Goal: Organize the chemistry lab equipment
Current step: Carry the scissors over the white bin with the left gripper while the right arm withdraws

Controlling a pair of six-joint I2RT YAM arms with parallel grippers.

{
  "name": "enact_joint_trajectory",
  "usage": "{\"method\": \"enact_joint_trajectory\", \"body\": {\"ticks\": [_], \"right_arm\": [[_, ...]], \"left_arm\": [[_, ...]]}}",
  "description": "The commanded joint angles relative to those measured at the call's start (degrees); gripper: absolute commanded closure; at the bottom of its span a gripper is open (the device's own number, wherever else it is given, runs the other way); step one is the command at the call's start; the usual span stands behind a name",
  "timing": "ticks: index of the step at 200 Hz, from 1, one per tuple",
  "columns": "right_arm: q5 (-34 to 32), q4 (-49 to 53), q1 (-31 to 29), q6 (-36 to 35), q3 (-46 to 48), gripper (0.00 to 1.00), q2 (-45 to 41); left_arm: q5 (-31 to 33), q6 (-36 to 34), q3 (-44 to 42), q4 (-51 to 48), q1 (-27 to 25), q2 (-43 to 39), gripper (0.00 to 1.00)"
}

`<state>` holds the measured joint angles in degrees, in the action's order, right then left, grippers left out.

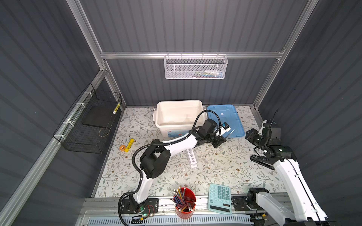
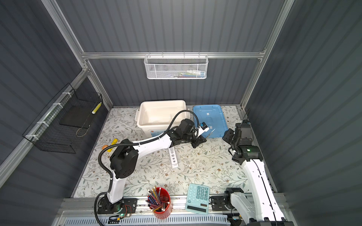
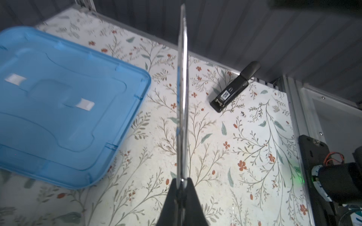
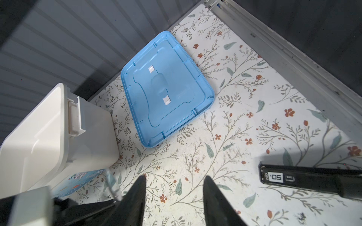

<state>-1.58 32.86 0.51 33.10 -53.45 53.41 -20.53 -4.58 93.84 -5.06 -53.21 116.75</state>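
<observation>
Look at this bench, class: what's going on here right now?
The left tool is shut on thin silver scissors, holding them above the table by the blue lid, which lies beside the open white bin. The right tool is open and empty, next to a black stapler. The white rack sits on the table, not yet put away.

The floral tabletop [image 1: 215,166] carries a white bin [image 1: 166,128], blue lid [image 1: 219,111] (lying flat), white rack [image 1: 192,156] and black stapler [image 1: 261,160].
</observation>
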Motion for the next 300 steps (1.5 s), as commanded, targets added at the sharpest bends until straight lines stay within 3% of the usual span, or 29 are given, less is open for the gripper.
{"method": "enact_joint_trajectory", "body": {"ticks": [1, 32, 65, 136, 189, 229, 300], "right_arm": [[0.0, 1.4, 0.4, -1.5, 0.8, 0.51, 0.3], [1.2, 0.9, 0.5, -1.3, 0.8, 0.51, 0.8], [1.9, -0.5, 0.5, -1.4, 1.5, 0.51, 1.1], [4.9, -3.3, 0.6, -0.5, 1.8, 0.51, 4.1], [6.3, -5.3, 0.6, 0.3, 3.6, 0.51, 4.9], [6.7, -5.6, 0.6, 0.3, 3.6, 0.51, 6.3], [7.2, -6.7, 1.0, -0.1, 3.8, 0.5, 10.1]], "left_arm": [[4.4, -2.7, 2.4, -3.4, -0.1, -5.1, 1.0], [7.7, -4.7, 3.5, -6.8, 0.4, -9.7, 1.0], [16.5, -9.8, 5.0, -11.8, 1.4, -14.2, 1.0], [31.6, -21.0, 5.5, -17.8, 8.8, -18.2, 1.0], [29.6, -28.6, 4.4, -19.3, 18.7, -18.3, 1.0], [23.3, -33.0, 8.3, -26.8, 24.8, -13.9, 1.0], [14.9, -46.2, 13.5, -35.5, 29.5, -6.4, 1.0]]}}
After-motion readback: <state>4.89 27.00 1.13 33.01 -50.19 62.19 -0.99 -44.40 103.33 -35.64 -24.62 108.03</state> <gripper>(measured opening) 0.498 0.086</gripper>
